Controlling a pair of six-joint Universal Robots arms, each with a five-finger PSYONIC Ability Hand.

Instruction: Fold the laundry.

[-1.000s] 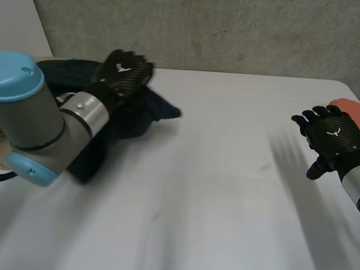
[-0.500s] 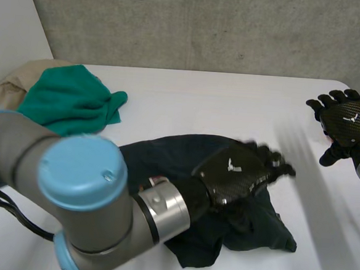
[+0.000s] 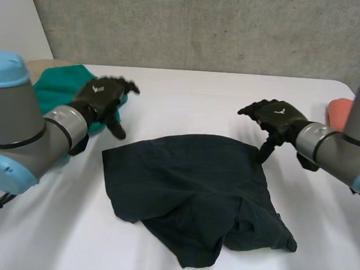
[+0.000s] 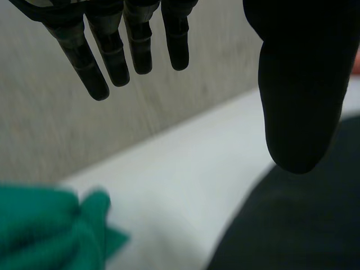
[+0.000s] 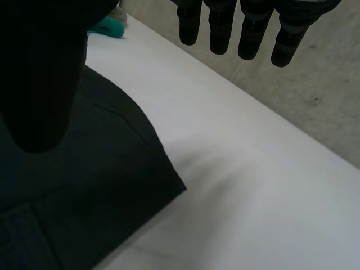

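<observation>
left hand (image 3: 102, 95): raised by the far left corner of the dark garment (image 3: 189, 185), near the green cloth (image 3: 59, 89); fingers straight, holding nothing.
right hand (image 3: 278, 120): over the far right corner, thumb pointing down; fingers relaxed, empty.
dark garment: rumpled on the table (image 3: 201, 93).

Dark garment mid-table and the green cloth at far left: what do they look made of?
Dark garment: thin, matte fabric, likely cotton-like; it lies limp with soft creases and a seam near its edge. Green cloth: looks thicker and softer, perhaps towelling or fleece; it bunches in plump folds. Exact fibre cannot be told.
</observation>
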